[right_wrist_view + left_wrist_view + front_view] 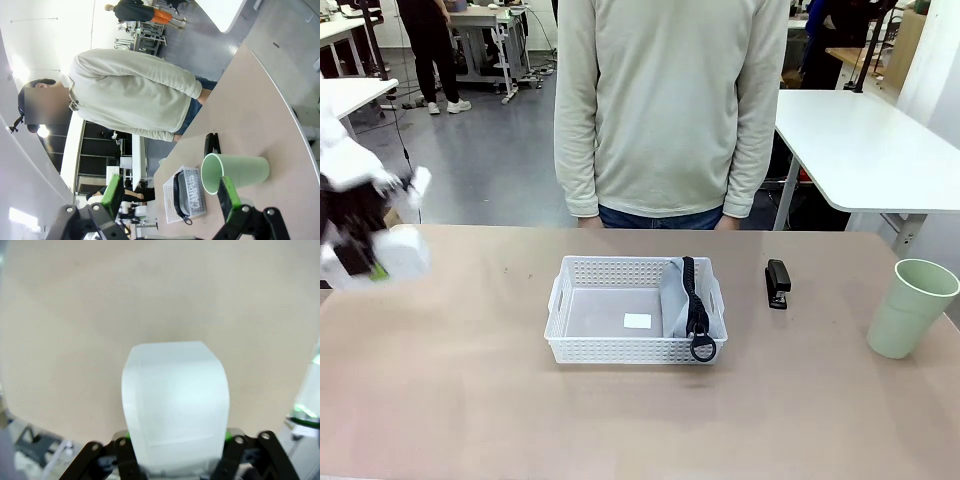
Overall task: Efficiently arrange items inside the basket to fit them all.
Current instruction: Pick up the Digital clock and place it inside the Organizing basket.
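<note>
- The small white box (175, 400) is pinched between the green pads of the left gripper (176, 437), which is closed on its two sides. The box hangs above bare worktop (470, 410) and touches nothing else.
- The basket (620, 351) stands well apart from this gripper, toward the robot's right.
- The grey pouch (672, 298) stands on edge inside the basket, against the wall farthest from the left gripper. Its black strap and ring (701, 347) drape over the near rim.
- The floor on the gripper's side of the pouch is free, apart from a small white label (637, 321).
- Step in hand, as judged: carrying the box to the basket. The next move calls for travel to the free floor area, then a release low and close beside the pouch, so that room remains.
- The right gripper (170, 200) is spread wide and holds nothing. The pale green cup (235, 172) stands ahead of it, and the black stapler (212, 145) lies beyond the cup. Both are outside the basket.
- Readable writing: none on the pouch. The floor label reads blank, and no print is legible on the box.
</note>
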### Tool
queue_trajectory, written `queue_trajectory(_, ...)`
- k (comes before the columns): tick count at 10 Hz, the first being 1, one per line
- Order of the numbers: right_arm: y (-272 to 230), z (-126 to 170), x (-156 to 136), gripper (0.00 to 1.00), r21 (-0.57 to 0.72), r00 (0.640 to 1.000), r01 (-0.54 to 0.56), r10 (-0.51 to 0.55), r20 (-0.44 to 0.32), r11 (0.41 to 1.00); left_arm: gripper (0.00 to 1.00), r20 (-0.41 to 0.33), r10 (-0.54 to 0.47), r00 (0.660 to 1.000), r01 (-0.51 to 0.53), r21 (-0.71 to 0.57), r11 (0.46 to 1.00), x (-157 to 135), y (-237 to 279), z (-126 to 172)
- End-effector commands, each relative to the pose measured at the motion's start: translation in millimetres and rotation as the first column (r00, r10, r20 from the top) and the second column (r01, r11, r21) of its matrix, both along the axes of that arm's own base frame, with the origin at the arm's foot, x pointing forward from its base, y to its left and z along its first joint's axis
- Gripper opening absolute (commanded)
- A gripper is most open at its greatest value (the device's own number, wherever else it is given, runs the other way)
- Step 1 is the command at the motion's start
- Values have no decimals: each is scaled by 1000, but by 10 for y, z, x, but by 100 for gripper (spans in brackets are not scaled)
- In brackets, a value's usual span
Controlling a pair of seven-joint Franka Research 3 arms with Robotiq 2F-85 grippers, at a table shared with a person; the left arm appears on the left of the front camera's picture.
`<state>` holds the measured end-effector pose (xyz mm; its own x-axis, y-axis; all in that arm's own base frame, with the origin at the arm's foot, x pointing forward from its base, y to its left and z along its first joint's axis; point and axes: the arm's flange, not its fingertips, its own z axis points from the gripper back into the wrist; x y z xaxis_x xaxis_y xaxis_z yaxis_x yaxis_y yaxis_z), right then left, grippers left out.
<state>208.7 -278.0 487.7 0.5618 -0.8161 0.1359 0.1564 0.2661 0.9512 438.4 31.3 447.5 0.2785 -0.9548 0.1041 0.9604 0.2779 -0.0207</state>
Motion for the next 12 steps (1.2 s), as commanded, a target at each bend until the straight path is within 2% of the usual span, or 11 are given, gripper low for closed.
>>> queue_trajectory(1, -12, -1, 25, 100, -7, 999, -1, 1, 39, 1000, 0, 173, 215, 961, -210, -47, 977, -119, 17, 856)
queue_trajectory(2, -12, -1, 25, 100, -7, 999, -1, 1, 39, 1000, 0, 169, 203, 964, -199, -41, 979, -114, -5, 1093)
queue_trajectory(3, -12, -1, 25, 100, -7, 999, -1, 1, 39, 1000, 0, 178, 218, 960, -214, -43, 976, -98, -9, 1206)
queue_trajectory(4, -12, -1, 25, 100, -7, 999, -1, 1, 39, 1000, 0, 144, 203, 968, -196, -63, 979, -68, -6, 1161)
queue_trajectory(5, -12, -1, 25, 100, -7, 999, -1, 1, 39, 1000, 20, -20, 239, 971, -240, -49, 970, 3, 51, 983)
queue_trajectory(6, -12, -1, 25, 100, -7, 999, -1, 1, 39, 1000, 20, 193, 214, 958, -202, -76, 976, -225, 26, 1391)
queue_trajectory(10, -12, -1, 25, 100, -7, 999, -1, 1, 39, 1000, 20, 193, 214, 958, -202, -76, 976, -225, 26, 1391)
queue_trajectory(11, -12, -1, 25, 100, -7, 999, -1, 1, 39, 1000, 56, 175, 218, 960, -206, -80, 975, -210, 4, 1382)
queue_trajectory(12, -12, -1, 25, 100, -7, 999, -1, 1, 39, 1000, 56, 127, 251, 960, -244, -71, 967, -214, -145, 1268)
